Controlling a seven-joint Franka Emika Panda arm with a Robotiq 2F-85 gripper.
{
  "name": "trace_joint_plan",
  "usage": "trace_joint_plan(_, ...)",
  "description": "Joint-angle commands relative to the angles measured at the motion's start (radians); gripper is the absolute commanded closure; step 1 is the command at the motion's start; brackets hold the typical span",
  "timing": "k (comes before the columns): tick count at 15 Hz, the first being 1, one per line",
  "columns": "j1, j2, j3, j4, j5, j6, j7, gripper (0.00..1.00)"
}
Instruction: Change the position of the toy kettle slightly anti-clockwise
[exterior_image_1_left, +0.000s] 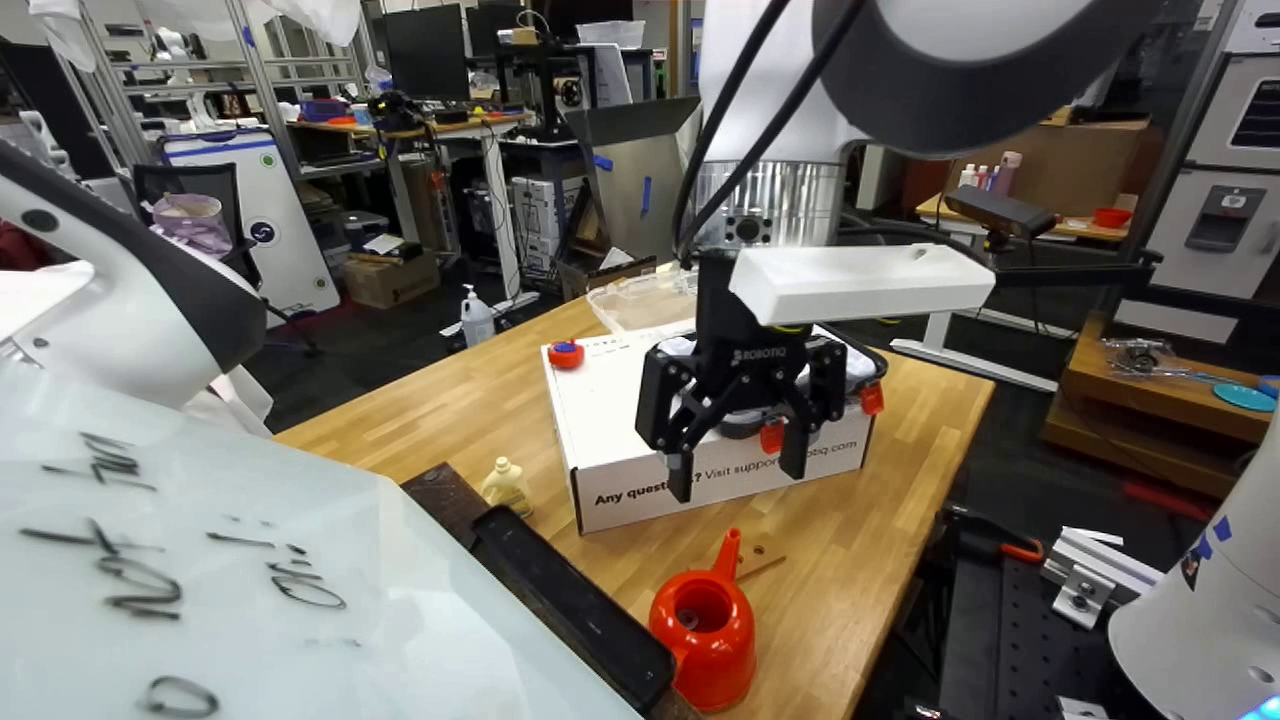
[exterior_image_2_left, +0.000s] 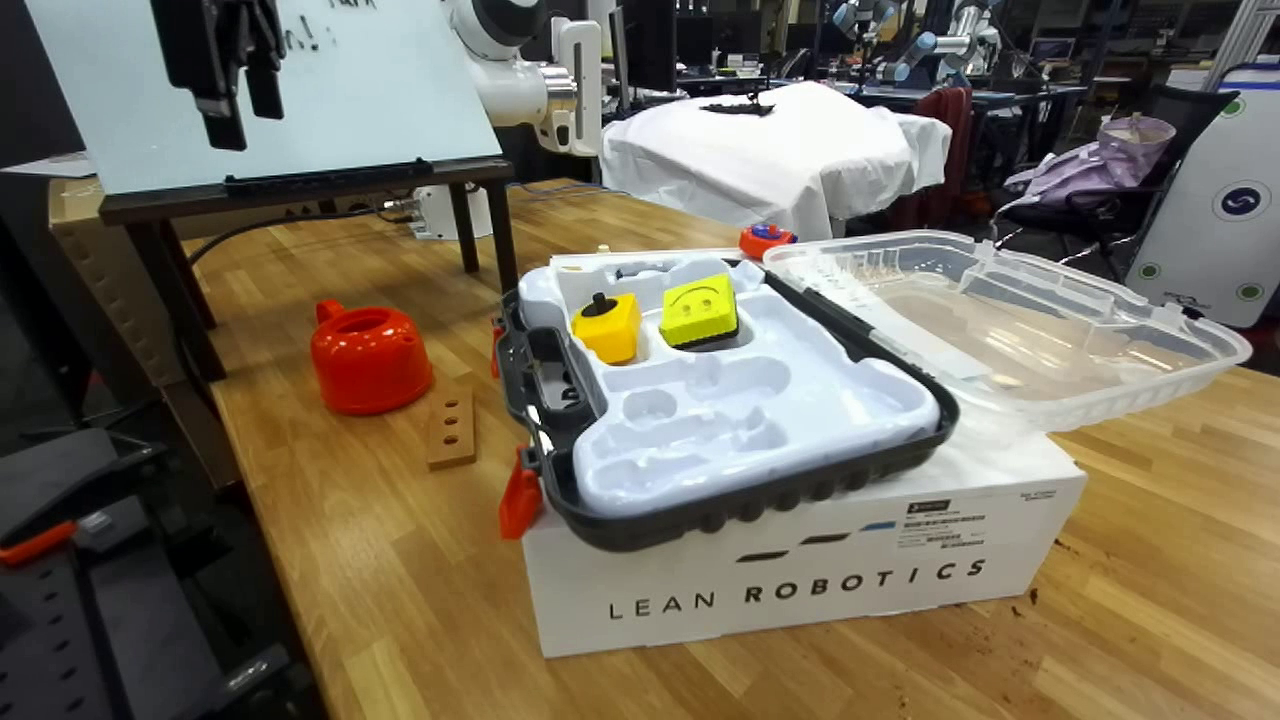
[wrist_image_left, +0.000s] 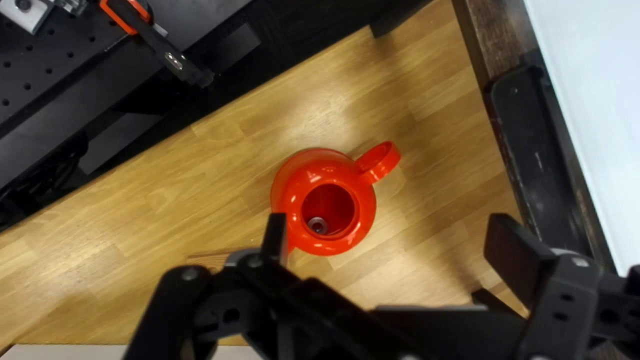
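Note:
The toy kettle is an orange-red rounded pot with an open top. It stands upright on the wooden table and shows in both exterior views. In the wrist view the kettle has its loop handle toward the upper right. Its spout, at the lower left there, is mostly hidden by a finger. My gripper is open and empty, raised above the table in both exterior views. In the wrist view the gripper's fingers are wide apart, with the left finger overlapping the kettle's lower left edge.
A white box carries an open black case. A wooden block with holes lies beside the kettle. A whiteboard stand stands close to the handle side. The table edge runs near the kettle. A small yellow bottle stands by the whiteboard.

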Motion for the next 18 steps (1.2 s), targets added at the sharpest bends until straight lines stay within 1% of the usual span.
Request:
trace_joint_plan(1, 0.000, 0.013, -0.003, 0.006, -0.002, 0.012, 0.011, 0.00)
trace_joint_plan(11, 0.001, 0.023, -0.003, 0.013, -0.002, 0.018, 0.025, 0.00)
trace_joint_plan(15, 0.027, 0.055, -0.045, 0.040, 0.125, -0.025, -0.041, 0.00)
trace_joint_plan(16, 0.025, 0.068, -0.052, 0.044, 0.157, -0.024, -0.043, 0.00)
trace_joint_plan(18, 0.005, 0.090, -0.054, 0.043, 0.180, 0.010, -0.008, 0.00)
